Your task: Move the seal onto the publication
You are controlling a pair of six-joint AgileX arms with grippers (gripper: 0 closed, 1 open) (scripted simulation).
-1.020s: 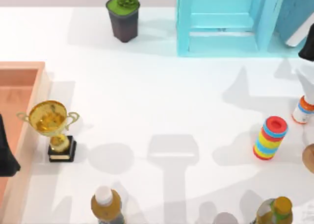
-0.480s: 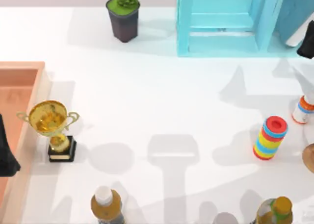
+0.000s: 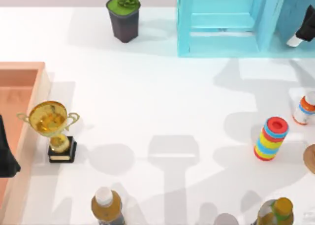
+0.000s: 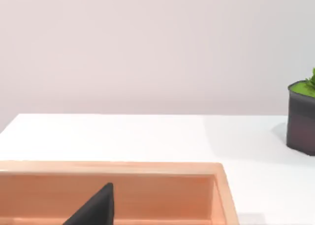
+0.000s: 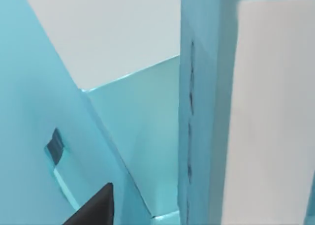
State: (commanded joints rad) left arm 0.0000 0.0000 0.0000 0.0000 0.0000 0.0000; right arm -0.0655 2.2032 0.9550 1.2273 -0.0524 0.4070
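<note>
Along the bench's near edge we are counting two amber bottles and one grey cap between them. Farther in we are finding one trophy, one wooden tray at the left edge, one striped ring stack and one small banded jar. What we are taking for the seal is peeking in as a brown sliver at the right edge. At the far edge one plant pot and one shelf unit are standing, with the publication in the far right corner.

Since a second ago the right gripper is travelling from above the jar toward that corner; everything else is staying put. The left gripper is hanging over the tray.

The right wrist view is giving us the publication's white page edges up close. We cannot tell either gripper's finger state.
</note>
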